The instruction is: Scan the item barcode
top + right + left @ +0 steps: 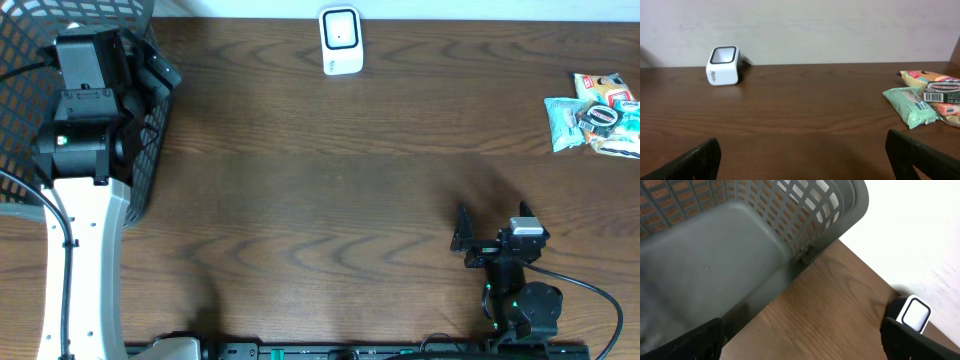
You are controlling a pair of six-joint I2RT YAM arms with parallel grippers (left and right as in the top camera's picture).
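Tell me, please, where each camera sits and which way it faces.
Overhead: above the table, looking straight down; left arm over the basket, right arm near the front edge.
Left wrist: over the basket, tilted toward the scanner; left gripper fingertips frame the bottom.
Right wrist: low, facing across the table to the packets; right gripper fingertips at bottom.
All three show the scanner.

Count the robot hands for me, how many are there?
2. The left hand hangs over the grey mesh basket at the table's left end. The right hand is near the front right. Both are open.
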